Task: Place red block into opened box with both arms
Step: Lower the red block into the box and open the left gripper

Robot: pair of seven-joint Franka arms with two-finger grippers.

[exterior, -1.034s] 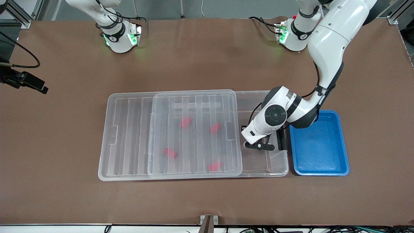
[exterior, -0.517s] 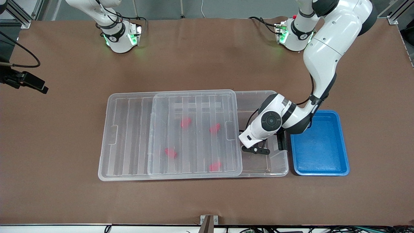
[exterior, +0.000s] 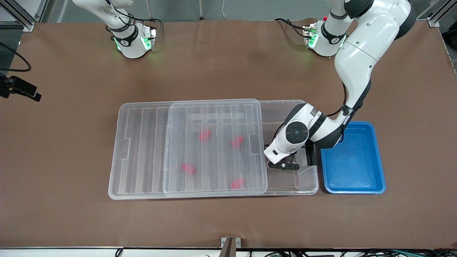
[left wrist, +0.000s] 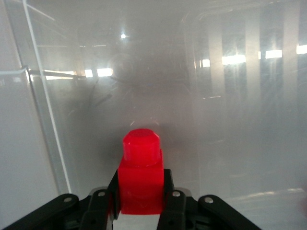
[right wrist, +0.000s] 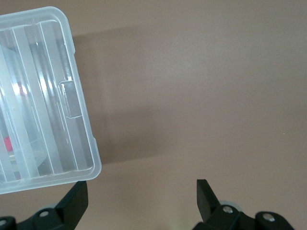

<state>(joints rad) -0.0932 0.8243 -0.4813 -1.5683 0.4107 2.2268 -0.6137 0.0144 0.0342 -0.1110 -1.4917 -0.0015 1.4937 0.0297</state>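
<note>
My left gripper is shut on a red block, stub end pointing away from the wrist. It hangs low over the uncovered part of the clear box, at the left arm's end of it. The ribbed lid is slid toward the right arm's end and covers most of the box. Several more red blocks show through the lid. My right gripper is open and empty over bare table beside the lid's end. Its black hand shows at the edge of the front view.
A blue tray with nothing in it lies beside the box at the left arm's end. The box's black latch bar stands between them. Brown table surface stretches around everything.
The left gripper with its red block has come down a little, over the open part of the box. The right hand has drawn away toward the table's end.
</note>
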